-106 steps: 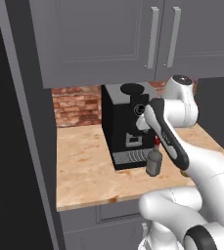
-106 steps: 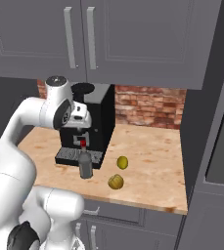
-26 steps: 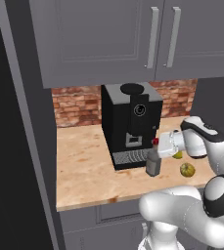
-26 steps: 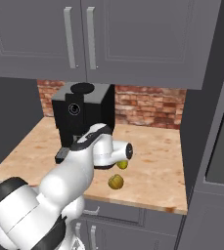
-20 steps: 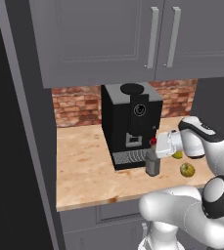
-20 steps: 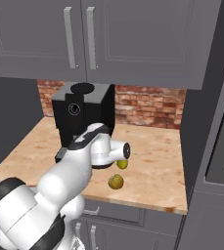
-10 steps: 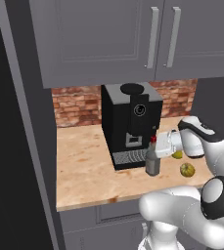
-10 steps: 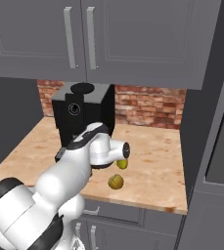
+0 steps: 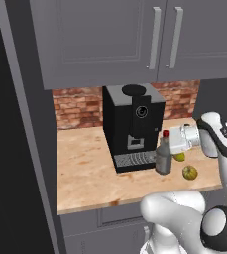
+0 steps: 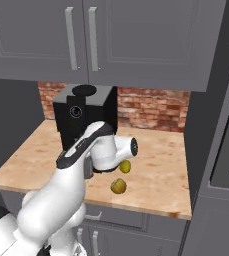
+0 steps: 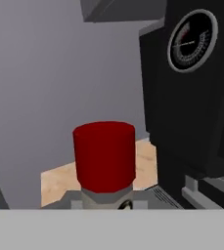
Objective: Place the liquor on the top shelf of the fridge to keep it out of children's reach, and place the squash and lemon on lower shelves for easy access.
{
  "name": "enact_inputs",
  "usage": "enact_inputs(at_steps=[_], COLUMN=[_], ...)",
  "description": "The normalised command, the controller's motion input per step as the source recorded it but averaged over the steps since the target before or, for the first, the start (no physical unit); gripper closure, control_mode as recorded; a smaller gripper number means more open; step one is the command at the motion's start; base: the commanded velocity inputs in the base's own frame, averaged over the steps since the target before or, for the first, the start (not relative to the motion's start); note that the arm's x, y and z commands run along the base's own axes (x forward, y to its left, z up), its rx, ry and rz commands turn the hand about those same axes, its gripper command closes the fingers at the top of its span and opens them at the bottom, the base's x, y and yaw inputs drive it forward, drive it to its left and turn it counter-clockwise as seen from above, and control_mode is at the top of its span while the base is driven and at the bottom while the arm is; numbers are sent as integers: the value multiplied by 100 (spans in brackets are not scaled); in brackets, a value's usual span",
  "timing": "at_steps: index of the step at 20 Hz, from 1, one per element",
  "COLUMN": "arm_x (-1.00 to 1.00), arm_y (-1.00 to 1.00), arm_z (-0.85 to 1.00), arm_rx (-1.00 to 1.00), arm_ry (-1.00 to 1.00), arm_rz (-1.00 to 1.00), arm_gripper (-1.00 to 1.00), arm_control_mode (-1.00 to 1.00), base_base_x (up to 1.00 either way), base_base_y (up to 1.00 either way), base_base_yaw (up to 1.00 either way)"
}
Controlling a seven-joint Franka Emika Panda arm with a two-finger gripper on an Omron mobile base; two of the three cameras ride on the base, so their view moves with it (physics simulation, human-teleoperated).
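The liquor (image 9: 162,158), a small dark grey bottle with a red cap (image 11: 103,154), is held upright a little above the wooden counter just in front of the black coffee machine. My gripper (image 9: 168,142) reaches in from the right at neck height and is shut on the liquor's neck. The yellow lemon (image 9: 180,157) lies just right of the bottle, partly behind my hand, and shows again as the lemon (image 10: 125,166). The lumpy yellow-green squash (image 9: 189,172) sits nearer the counter's front edge, also seen as the squash (image 10: 118,186). The fridge and its shelves are out of view.
The black coffee machine (image 9: 133,126) stands against the brick backsplash, close behind the bottle. Grey wall cabinets (image 9: 110,39) hang low above it. A tall dark panel (image 9: 16,129) bounds the counter (image 9: 85,173) on the left; an oven column (image 10: 226,150) bounds it on the right.
My hand came down from beside the coffee machine to the bottle's neck. Within the last second its fingers closed on the neck. The bottle has risen a little; the lemon and squash have not moved.
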Motion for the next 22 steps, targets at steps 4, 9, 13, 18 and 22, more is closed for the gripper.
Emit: enact_inputs(at_steps=[4,9,13,18,22], arm_x=[-68,-54,-47,-48,-33], arm_y=[0,0,1,3,20], arm_z=[94,57,53,58,71], arm_rx=[-5,-11,-10,-9,-11], arm_ry=[1,2,0,0,0], arm_rz=[-15,-22,-18,-16,-18], arm_gripper=[100,100,100,100,100], arm_control_mode=[-100,-100,-100,-100,-100], base_base_x=[0,0,0,0,0], base_base_y=[0,0,0,0,0], base_base_yaw=[0,0,0,0,0])
